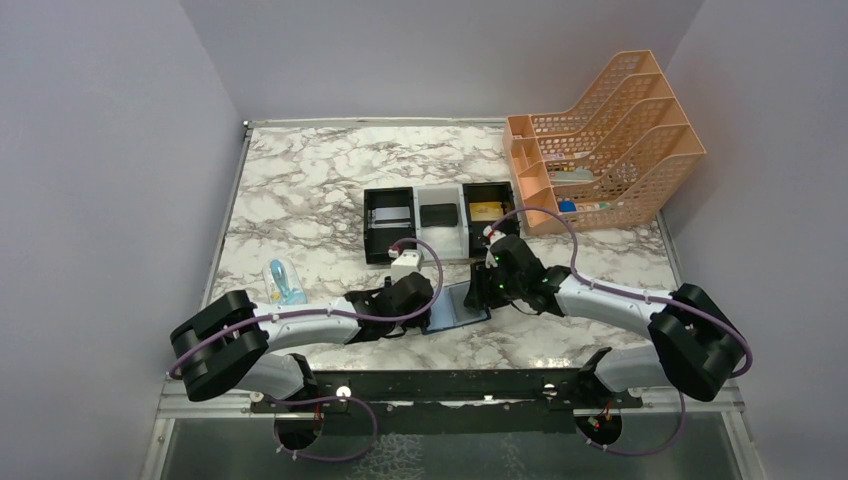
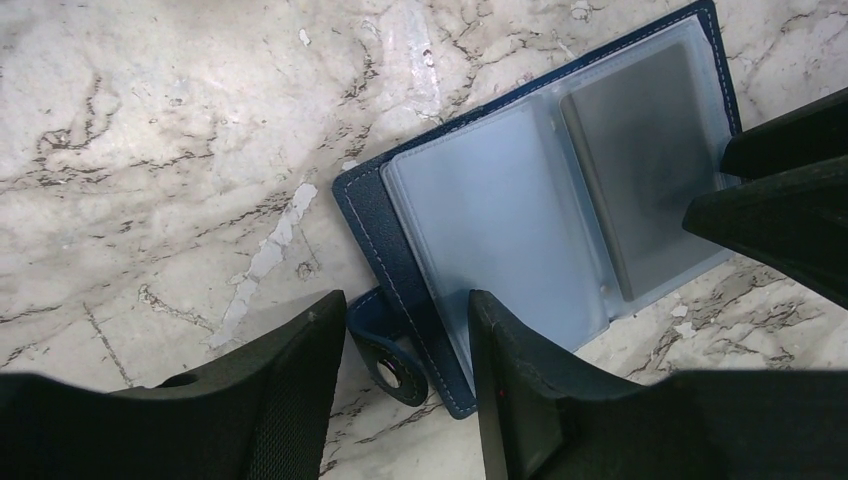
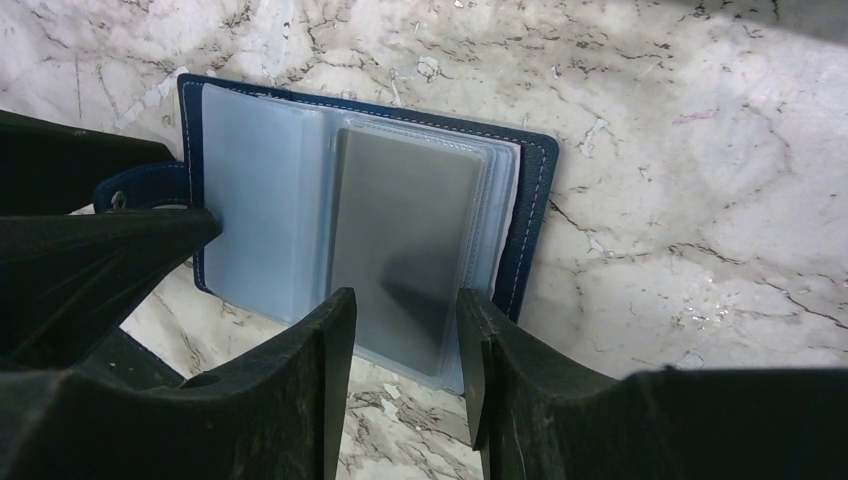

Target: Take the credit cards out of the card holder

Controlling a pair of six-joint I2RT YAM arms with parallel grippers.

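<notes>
The card holder (image 1: pixel 457 308) lies open on the marble, navy cover down, pale clear pockets up. A grey credit card (image 3: pixel 405 235) sits inside the right-hand pocket (image 2: pixel 645 165). My left gripper (image 2: pixel 405 305) is open over the holder's left edge, with the small tab (image 2: pixel 388 352) between its fingers and one fingertip (image 2: pixel 495 320) on the empty left pocket page. My right gripper (image 3: pixel 405 300) is open, its fingers straddling the near end of the pocket that holds the grey card. Nothing is gripped by either.
Black and white box trays (image 1: pixel 378 235) stand just behind the holder, with a silver card (image 1: pixel 392 215), a black card (image 1: pixel 438 214) and a gold card (image 1: pixel 486 210) in them. A peach mesh file rack (image 1: pixel 600 140) is at the back right. A small blue item (image 1: pixel 283 283) lies at the left.
</notes>
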